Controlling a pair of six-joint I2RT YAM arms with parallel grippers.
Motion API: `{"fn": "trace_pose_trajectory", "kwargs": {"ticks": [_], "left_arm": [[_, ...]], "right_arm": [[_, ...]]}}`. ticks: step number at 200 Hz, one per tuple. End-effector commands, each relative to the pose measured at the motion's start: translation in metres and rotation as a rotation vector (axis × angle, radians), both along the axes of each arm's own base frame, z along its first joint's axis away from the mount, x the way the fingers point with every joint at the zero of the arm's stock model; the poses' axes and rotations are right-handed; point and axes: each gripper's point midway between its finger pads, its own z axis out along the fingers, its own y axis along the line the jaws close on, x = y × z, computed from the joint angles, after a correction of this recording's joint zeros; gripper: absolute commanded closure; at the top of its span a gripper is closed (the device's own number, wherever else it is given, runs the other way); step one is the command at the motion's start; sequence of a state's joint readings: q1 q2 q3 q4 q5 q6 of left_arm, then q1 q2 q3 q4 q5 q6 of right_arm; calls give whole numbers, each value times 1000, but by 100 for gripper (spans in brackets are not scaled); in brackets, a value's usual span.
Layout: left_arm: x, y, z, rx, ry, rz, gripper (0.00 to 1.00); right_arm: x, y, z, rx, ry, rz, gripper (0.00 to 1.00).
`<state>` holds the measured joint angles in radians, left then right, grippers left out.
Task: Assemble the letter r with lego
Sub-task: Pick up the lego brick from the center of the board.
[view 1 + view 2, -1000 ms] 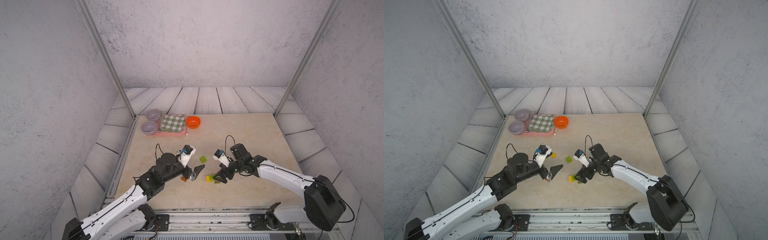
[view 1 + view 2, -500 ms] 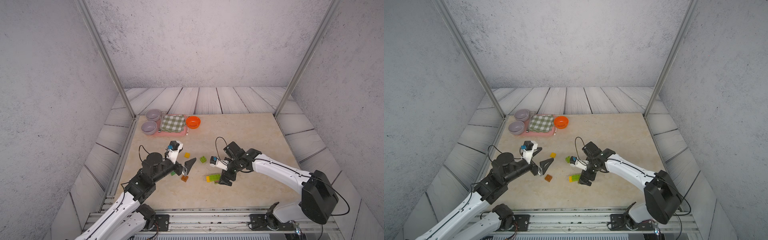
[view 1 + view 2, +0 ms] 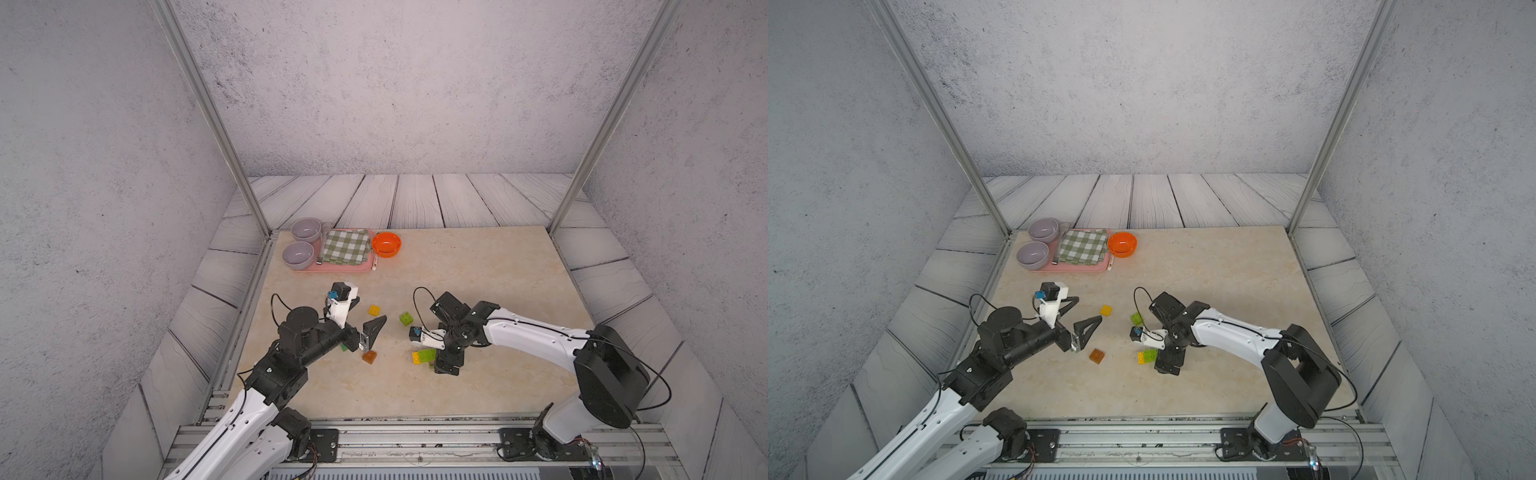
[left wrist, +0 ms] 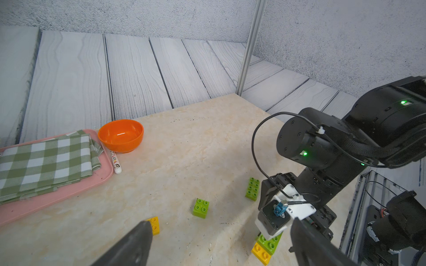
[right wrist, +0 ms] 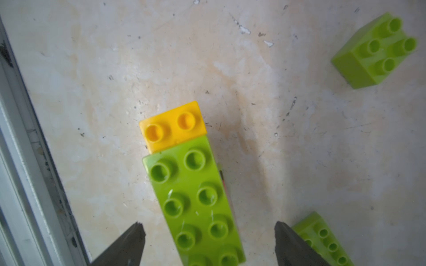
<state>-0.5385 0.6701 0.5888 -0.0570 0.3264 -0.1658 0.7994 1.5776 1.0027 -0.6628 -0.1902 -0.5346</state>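
A long lime lego brick (image 5: 196, 202) lies on a yellow one (image 5: 173, 127), and the pair (image 3: 424, 356) shows in both top views. My right gripper (image 5: 208, 230) points down over it, open, one fingertip on each side with gaps. A small lime brick (image 3: 406, 318), a yellow brick (image 3: 373, 309) and a brown-orange brick (image 3: 369, 356) lie loose. A second long lime brick (image 4: 252, 188) sits behind the right arm. My left gripper (image 3: 365, 316) hovers open and empty near the brown-orange brick.
At the back left stands a pink tray (image 3: 332, 268) with two grey bowls (image 3: 297, 254) and a green checked cloth (image 3: 345, 247). An orange bowl (image 3: 386, 244) and a white marker (image 4: 115, 162) are beside it. A metal rail (image 5: 23, 161) runs along the table's front edge.
My left gripper has drawn back to the left, away from the bricks. My right gripper has swung to point down over the lime-and-yellow pair, its jaws a little narrower.
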Motion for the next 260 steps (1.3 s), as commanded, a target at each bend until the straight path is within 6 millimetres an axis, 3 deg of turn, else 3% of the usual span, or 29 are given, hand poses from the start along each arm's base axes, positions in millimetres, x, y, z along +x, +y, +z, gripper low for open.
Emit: {"fn": "trace_pose_trajectory", "kwargs": {"ticks": [1, 45, 159, 202, 230, 260], "left_arm": [[0, 1, -3, 2, 8, -3, 2], [0, 1, -7, 5, 19, -4, 2], [1, 2, -7, 10, 20, 3, 2], [2, 6, -4, 19, 26, 26, 2], [25, 36, -9, 6, 143, 277, 2], [43, 59, -16, 61, 271, 470, 2]], "right_arm": [[1, 6, 1, 19, 11, 10, 16], [0, 13, 1, 48, 32, 11, 36], [-6, 20, 4, 84, 77, 8, 65], [-2, 27, 22, 196, 147, -80, 74], [29, 30, 58, 421, 239, -253, 74], [77, 16, 70, 453, 296, -466, 75]]}}
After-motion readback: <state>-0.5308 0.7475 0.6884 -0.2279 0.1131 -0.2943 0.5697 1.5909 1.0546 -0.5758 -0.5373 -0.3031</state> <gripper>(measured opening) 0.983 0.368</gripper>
